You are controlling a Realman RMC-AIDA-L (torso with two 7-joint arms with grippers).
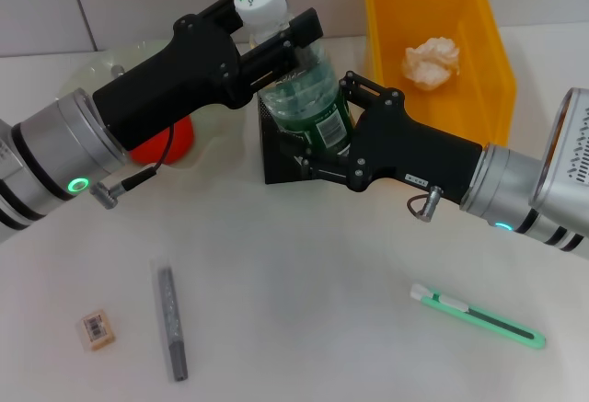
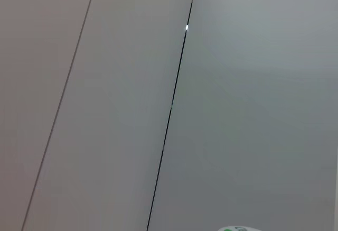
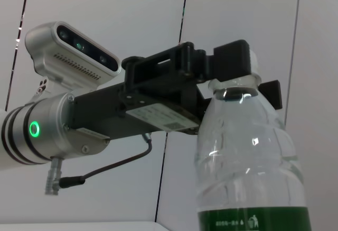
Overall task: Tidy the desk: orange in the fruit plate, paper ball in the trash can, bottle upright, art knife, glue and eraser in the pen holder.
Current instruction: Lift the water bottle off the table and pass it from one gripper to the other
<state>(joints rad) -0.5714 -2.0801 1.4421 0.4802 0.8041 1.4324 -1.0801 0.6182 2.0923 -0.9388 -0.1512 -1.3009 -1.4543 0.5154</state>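
Note:
The clear bottle (image 1: 308,98), green label and white cap, is held upright in the air in front of the black pen holder (image 1: 276,161). My left gripper (image 1: 285,39) is closing on its neck just under the cap; the right wrist view shows this. My right gripper (image 1: 327,126) is shut around the labelled lower body. The orange (image 1: 175,140) lies on the fruit plate (image 1: 110,63), partly hidden by my left arm. The paper ball (image 1: 431,60) sits in the yellow trash can (image 1: 497,62). The art knife (image 1: 477,315), grey glue (image 1: 172,322) and eraser (image 1: 97,328) lie on the desk.
The left wrist view shows only wall panels and a sliver of the bottle cap (image 2: 238,229). Both arms cross the middle of the desk at the back. The loose items lie along the front, the knife to the right, glue and eraser to the left.

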